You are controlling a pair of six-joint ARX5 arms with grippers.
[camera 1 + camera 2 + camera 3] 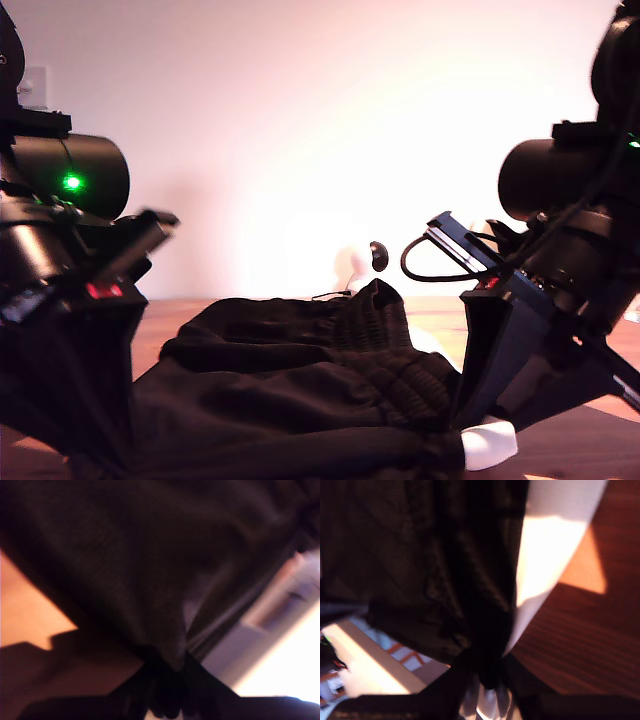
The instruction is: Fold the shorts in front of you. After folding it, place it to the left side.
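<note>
1. Exterior view: the shorts point(300, 390) lie bunched on the wooden table point(590, 440), spread between the two arms, long axis running from the view's left to its right. An arm stands over each end; which is which I cannot tell here.
2. First wrist view: my first gripper point(167, 700) is clamped on a gathered fold of the shorts point(150, 565), cloth fanning away from the jaws.
3. Second wrist view: my second gripper point(487, 690) is pinched on the shorts point(420, 560) beside a white strip point(545, 545). Both grips look equally near, so the fold likely needs both together.

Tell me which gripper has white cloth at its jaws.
My second gripper: white cloth is bunched with the black shorts between its jaws. My first gripper pinches only dark fabric.
</note>
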